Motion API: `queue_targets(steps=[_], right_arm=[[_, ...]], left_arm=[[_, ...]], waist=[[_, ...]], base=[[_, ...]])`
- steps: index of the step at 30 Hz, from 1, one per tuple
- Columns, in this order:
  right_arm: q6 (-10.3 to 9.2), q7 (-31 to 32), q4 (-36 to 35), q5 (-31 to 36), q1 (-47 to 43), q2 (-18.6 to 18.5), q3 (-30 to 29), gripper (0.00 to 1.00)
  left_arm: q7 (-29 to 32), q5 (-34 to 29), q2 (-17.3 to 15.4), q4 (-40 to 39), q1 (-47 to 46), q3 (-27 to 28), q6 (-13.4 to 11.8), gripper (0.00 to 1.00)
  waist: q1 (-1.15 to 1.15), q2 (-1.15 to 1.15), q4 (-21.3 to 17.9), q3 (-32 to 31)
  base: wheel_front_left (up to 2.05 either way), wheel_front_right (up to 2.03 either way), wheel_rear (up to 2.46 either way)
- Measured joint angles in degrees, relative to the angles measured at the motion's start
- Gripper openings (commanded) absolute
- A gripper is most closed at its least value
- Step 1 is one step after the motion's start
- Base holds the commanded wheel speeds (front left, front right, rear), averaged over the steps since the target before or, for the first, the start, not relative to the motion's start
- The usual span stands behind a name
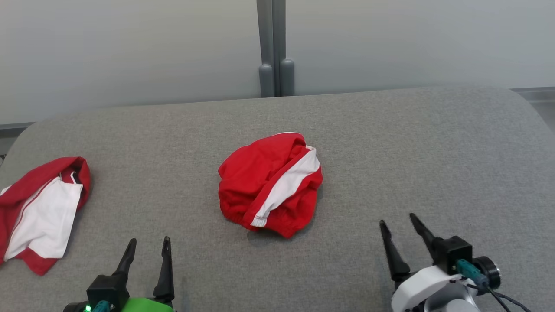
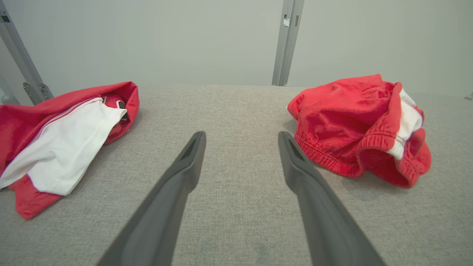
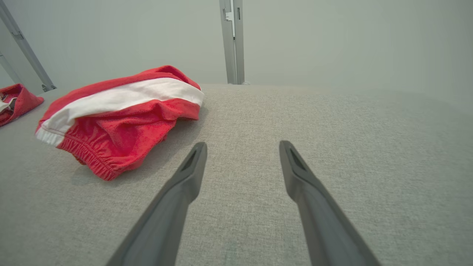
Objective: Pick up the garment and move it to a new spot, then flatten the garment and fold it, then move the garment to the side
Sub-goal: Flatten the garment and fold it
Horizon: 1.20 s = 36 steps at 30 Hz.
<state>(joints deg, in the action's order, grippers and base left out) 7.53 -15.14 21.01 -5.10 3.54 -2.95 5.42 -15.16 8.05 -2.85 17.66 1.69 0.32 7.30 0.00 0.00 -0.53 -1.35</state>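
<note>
A crumpled red garment (image 1: 269, 184) with a white stripe lies bunched in the middle of the grey padded table (image 1: 390, 138). It also appears at the right of the left wrist view (image 2: 354, 125) and at the left of the right wrist view (image 3: 118, 114). My left gripper (image 1: 148, 244) hovers open near the front edge, to the garment's lower left, with nothing between its fingers. My right gripper (image 1: 398, 222) stands open to the garment's lower right, also holding nothing. In the wrist views the left gripper (image 2: 242, 136) and right gripper (image 3: 242, 147) point over bare table.
A second red and white garment (image 1: 39, 208) lies at the table's left edge, seen too in the left wrist view (image 2: 63, 144). A grey post (image 1: 275, 47) and pale wall panels stand behind the table's far edge.
</note>
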Motion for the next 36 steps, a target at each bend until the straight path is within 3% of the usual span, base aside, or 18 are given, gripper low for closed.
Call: queue_targets(steps=[7, 14, 21, 36], right_arm=[[0.00, 0.00, 1.60, -3.82, 3.63, 0.03, 12.93, 1.00], [0.00, 0.00, 4.93, -5.80, 6.05, 0.08, 19.39, 1.00], [0.00, 0.00, 7.15, -4.46, 8.62, -0.02, 19.29, 1.00], [0.00, 0.00, 7.48, -0.44, 10.82, 0.15, 14.32, 1.00]], left_arm=[[0.00, 0.78, 0.02, -0.57, -0.12, -4.33, 0.01, 1.00], [0.00, 1.14, 0.02, -0.47, -0.19, -6.41, 0.02, 1.00], [0.01, 1.62, 0.01, -0.41, -0.26, -6.90, 0.02, 1.00], [0.00, 2.81, 0.01, 0.19, -1.51, -8.28, 0.08, 1.00]], waist=[[0.00, 0.00, 3.67, 1.00], [0.00, 0.00, 8.66, 1.55], [0.00, 0.00, 13.29, 2.60], [0.00, 0.00, 19.43, 5.59]], base=[[0.00, 0.00, 0.00], [0.00, 0.00, 0.00], [0.00, 0.00, 0.00], [0.00, 0.00, 0.00]])
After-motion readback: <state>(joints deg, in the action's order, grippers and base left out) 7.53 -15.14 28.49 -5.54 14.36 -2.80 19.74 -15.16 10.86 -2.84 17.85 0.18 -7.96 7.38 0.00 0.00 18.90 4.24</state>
